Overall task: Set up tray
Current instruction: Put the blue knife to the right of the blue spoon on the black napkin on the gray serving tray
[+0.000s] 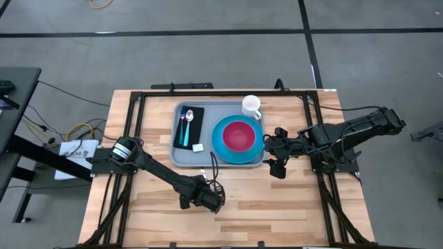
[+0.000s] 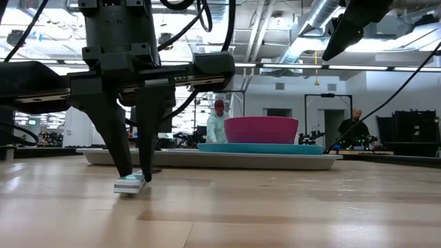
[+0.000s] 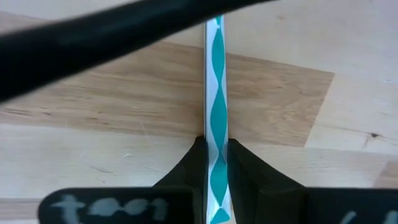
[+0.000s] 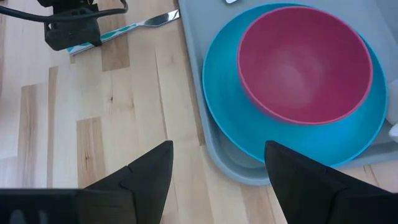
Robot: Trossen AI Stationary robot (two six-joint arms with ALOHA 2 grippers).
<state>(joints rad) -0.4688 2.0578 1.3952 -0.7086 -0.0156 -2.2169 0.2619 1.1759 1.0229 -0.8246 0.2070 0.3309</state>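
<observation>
This is a big robot lab or workshop. The tabletop [image 1: 277, 214] is light wood with a black metal frame, and it stands on a grey floor [image 1: 208, 59] marked with dark lines. Cables [image 1: 69, 129] lie on the floor beside it. Behind the tabletop is a wide room with silver pipes [image 2: 324, 17] and lights on the ceiling. Two people [image 2: 218, 122] stand far back among black machines.

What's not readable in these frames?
- Utensil in the left gripper: its head lies beyond the left wrist view's edge; the right wrist view shows a silver tip, type unclear.
- Small white item on the tray: too small in the high view to identify.
- Mug: hidden in the low view.
- Right gripper: open, holding nothing.
</observation>
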